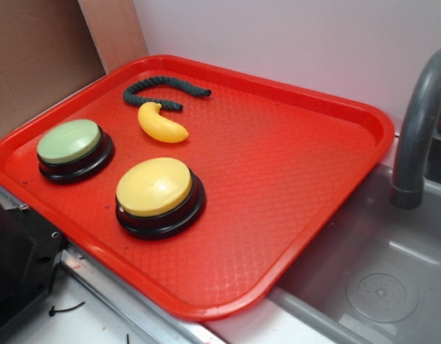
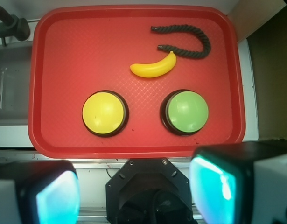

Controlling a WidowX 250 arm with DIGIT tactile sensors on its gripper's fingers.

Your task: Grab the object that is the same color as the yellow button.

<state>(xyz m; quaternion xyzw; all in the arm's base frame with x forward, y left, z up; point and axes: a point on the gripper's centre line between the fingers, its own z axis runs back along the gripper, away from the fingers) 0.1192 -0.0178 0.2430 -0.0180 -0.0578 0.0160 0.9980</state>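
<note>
A small yellow toy banana (image 1: 160,123) (image 2: 154,68), the object, lies on the red tray (image 1: 292,172) (image 2: 78,51) beside a dark green rope. The yellow button (image 1: 155,188) (image 2: 103,113) sits on a black base nearer the tray's front edge. My gripper (image 2: 136,191) hangs high above the robot base, well short of the tray, open with nothing between its fingers (image 2: 213,186). The gripper does not show in the exterior view.
A pale green button (image 1: 71,143) (image 2: 185,112) stands next to the yellow one. The dark green twisted rope (image 1: 163,89) (image 2: 190,42) curls at the tray's far side. A grey sink (image 1: 378,279) with a faucet (image 1: 417,129) lies beside the tray. The black robot base (image 2: 150,193) is below.
</note>
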